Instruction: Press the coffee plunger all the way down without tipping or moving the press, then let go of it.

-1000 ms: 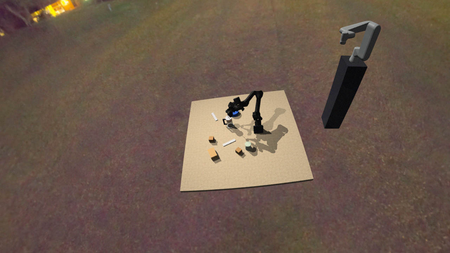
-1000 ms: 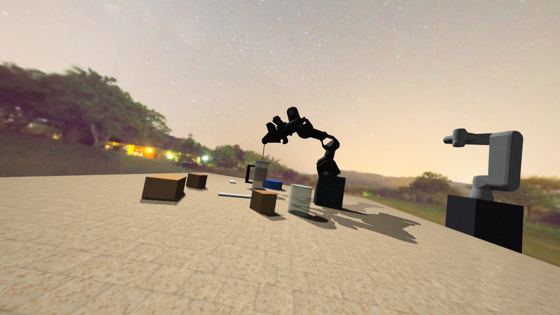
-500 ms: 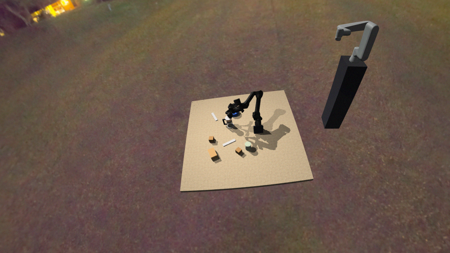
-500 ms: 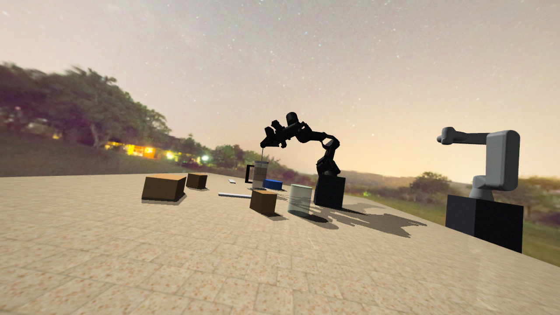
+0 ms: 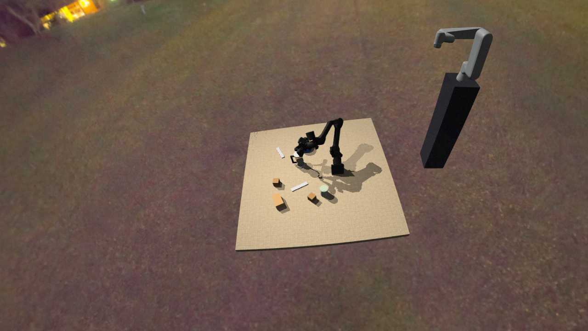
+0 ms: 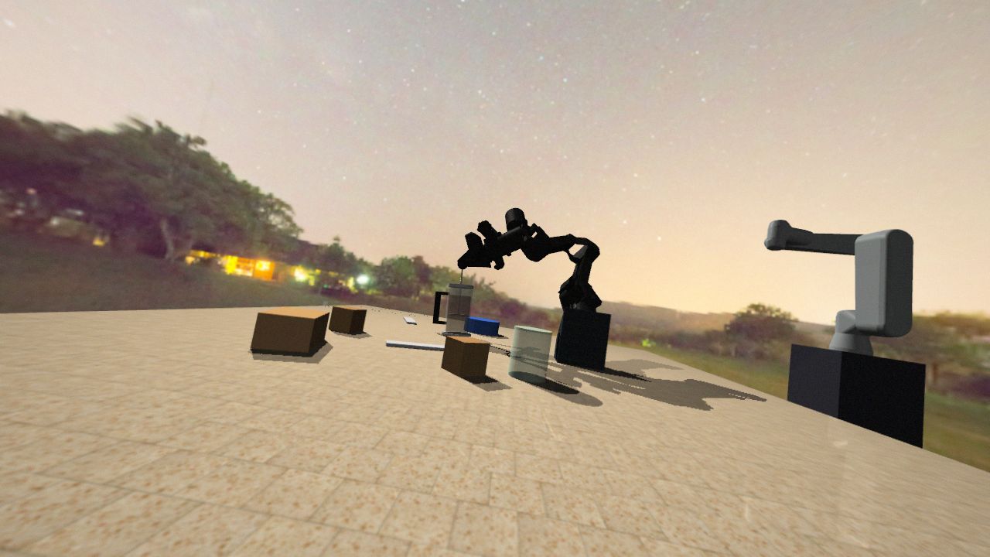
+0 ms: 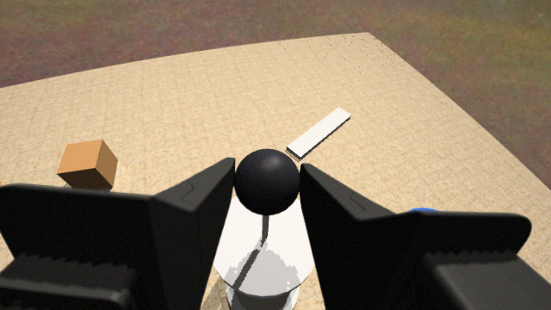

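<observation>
The coffee press (image 5: 299,162) (image 6: 459,308) stands upright on the table, a clear cylinder with a black handle on its left side in the exterior view. Its white lid (image 7: 263,258) shows below the fingers in the wrist view. A short length of thin rod (image 6: 462,275) stands out above the lid. The round black plunger knob (image 7: 267,182) tops the rod. My gripper (image 7: 268,169) (image 6: 462,264) is shut on the knob, one finger on each side, a little above the lid. The filter inside the cylinder is too small to make out clearly.
A blue disc (image 6: 483,325) sits right beside the press. White bars (image 5: 279,152) (image 5: 299,186), brown blocks (image 5: 275,181) (image 5: 278,201) (image 5: 312,196) and a pale green cylinder (image 5: 324,191) (image 6: 530,353) stand on the table (image 5: 349,222). A grey arm (image 5: 480,53) stands on a black pillar beyond the table.
</observation>
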`<state>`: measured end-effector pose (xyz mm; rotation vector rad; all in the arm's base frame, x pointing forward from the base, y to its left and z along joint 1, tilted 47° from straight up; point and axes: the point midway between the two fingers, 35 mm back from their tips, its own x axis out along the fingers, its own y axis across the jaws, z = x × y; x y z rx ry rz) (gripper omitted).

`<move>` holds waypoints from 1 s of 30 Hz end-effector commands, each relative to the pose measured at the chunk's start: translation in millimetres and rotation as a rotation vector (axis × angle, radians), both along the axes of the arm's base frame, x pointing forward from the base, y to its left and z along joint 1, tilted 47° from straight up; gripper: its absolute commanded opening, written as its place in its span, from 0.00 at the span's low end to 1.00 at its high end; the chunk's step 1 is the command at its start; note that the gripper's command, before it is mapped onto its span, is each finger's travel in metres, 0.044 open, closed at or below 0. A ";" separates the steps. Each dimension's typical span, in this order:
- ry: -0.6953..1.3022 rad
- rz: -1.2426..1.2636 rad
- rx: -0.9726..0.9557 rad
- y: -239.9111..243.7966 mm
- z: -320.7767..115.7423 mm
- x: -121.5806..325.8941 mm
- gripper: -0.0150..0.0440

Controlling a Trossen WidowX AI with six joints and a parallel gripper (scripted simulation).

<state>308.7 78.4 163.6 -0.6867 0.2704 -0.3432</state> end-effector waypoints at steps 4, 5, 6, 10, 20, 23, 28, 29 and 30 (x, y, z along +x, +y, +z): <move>0.039 -0.023 -0.040 -19.1 -20.4 0.9 0.46; 0.038 -0.023 -0.041 -20.5 -20.9 1.7 0.46; 0.037 -0.023 -0.042 -21.6 -21.2 2.5 0.46; 0.035 -0.022 -0.043 -23.8 -20.8 6.2 0.46; 0.034 -0.023 -0.043 -22.4 -20.2 10.4 0.46; 0.034 -0.023 -0.043 -22.0 -20.4 10.9 0.46; 0.034 -0.023 -0.043 -21.4 -20.8 11.5 0.46; 0.034 -0.023 -0.043 -21.2 -20.9 11.6 0.46; 0.034 -0.023 -0.043 -21.1 -21.0 11.7 0.46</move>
